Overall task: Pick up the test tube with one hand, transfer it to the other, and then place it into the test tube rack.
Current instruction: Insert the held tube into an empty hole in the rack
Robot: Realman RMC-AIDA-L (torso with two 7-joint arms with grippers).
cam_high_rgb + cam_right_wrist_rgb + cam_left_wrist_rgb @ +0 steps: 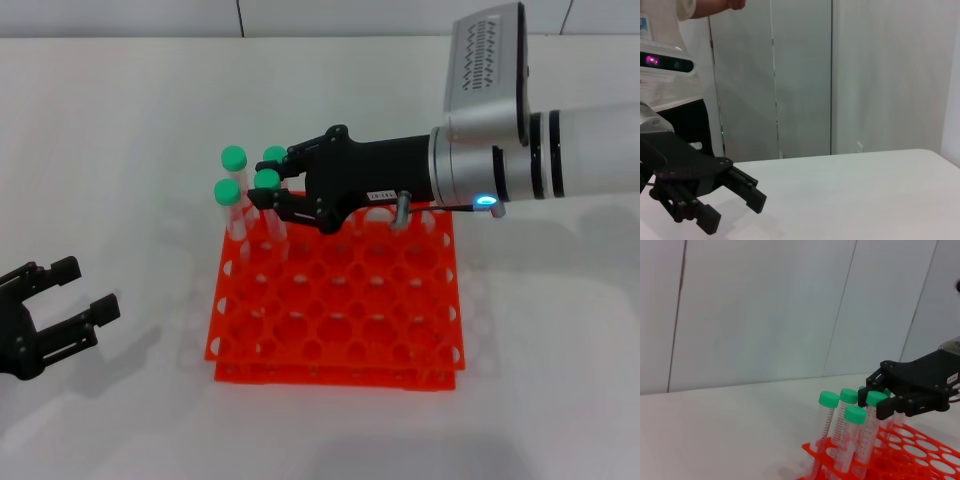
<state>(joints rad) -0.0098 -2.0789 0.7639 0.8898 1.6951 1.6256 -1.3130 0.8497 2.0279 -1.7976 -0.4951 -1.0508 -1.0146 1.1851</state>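
Nearest the robot's body, the left gripper [65, 305] rests low over the table [120, 120] with its fingers spread and nothing between them, well apart from the work. Beyond it stands the test tube rack [340, 300], and over the rack's far corner the right gripper [268, 195] reaches in from the right. Just at its fingertips sits the test tube [266, 185], its green cap between the jaws, one of six green-capped tubes clustered in that corner. The jaws look closed about the tube just under the cap, so I judge the gripper is grasping it, and the placing step is in hand, with the tube already seated in a hole or nearly so. The next move would call for opening the jaws and backing the fingers straight off without knocking the five neighbouring tubes, which stand just beside them. The left wrist view shows the tubes leaning in their holes and the right gripper [885, 402] from the side, which the head view does not; the right wrist view shows the rack not at all, only the left gripper [735, 200], its jaws parted.
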